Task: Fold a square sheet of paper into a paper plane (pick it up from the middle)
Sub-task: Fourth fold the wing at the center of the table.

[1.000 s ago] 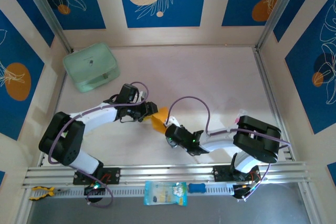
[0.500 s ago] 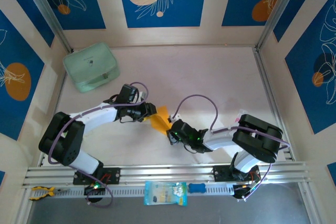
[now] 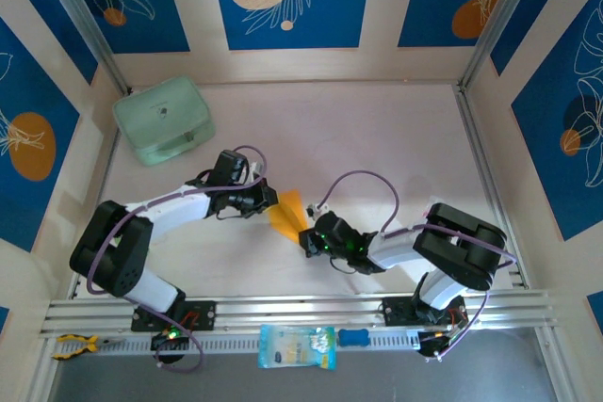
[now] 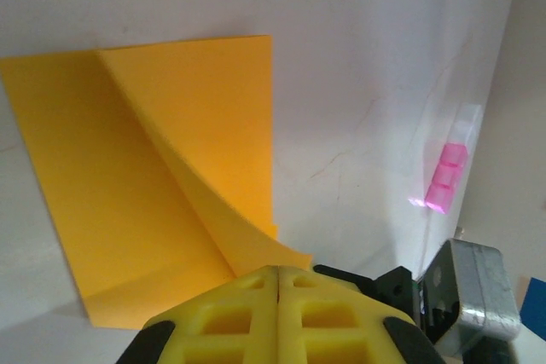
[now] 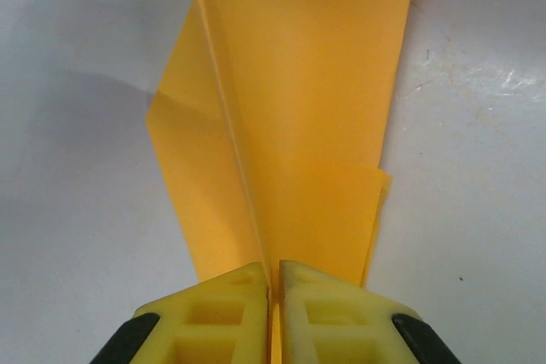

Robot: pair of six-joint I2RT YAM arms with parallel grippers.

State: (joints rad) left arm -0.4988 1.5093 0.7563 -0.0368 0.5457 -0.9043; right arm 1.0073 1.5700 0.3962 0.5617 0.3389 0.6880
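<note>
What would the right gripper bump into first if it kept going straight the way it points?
The right gripper is shut on the orange paper, so that folded paper ahead would probably buckle first. Beyond it, the left gripper seems roughly in line, though depth is unclear.

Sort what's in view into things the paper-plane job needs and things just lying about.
Part of the job:
- orange paper, partly folded
- left gripper, shut on one end of it
- right gripper, shut on the opposite end

Lying about:
- mint-green case, far left
- pale blue packet, near edge
- blue object, beside the packet
- yellow-handled tool, near-left corner
</note>
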